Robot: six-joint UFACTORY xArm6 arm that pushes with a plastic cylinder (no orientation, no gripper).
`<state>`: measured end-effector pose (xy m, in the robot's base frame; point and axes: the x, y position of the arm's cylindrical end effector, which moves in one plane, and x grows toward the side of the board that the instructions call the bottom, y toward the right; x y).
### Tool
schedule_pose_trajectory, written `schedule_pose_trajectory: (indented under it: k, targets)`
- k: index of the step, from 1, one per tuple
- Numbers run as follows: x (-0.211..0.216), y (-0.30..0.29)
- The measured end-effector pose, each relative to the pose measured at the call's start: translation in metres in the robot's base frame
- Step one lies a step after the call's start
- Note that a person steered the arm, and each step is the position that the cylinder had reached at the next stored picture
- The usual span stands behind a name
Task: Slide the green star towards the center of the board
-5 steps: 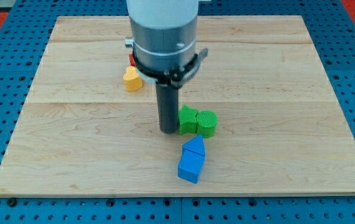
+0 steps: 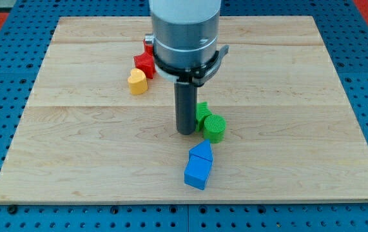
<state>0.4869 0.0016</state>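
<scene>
The green star [image 2: 202, 113] lies near the middle of the wooden board [image 2: 74, 142], partly hidden behind my rod. My tip [image 2: 185, 132] rests on the board at the star's left side, touching or nearly touching it. A green round block [image 2: 214, 127] sits against the star's lower right.
Two blue blocks [image 2: 200, 164] lie together below my tip, towards the view's bottom. A yellow heart-like block [image 2: 137, 82] and a red block [image 2: 145, 62] sit at the upper left. The arm's grey body [image 2: 184, 32] covers the board's top middle.
My tip has moved right, now overlapping the green star, which has shifted slightly up and right. The red block shows more from behind the arm.
</scene>
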Motion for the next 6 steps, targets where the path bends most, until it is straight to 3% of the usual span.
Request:
schedule_pose_trajectory:
  k: [1,3,5,6]
  targets:
    - [-0.035,-0.001]
    - [-0.002,0.036]
    - [-0.073,0.060]
    - [-0.082,0.116]
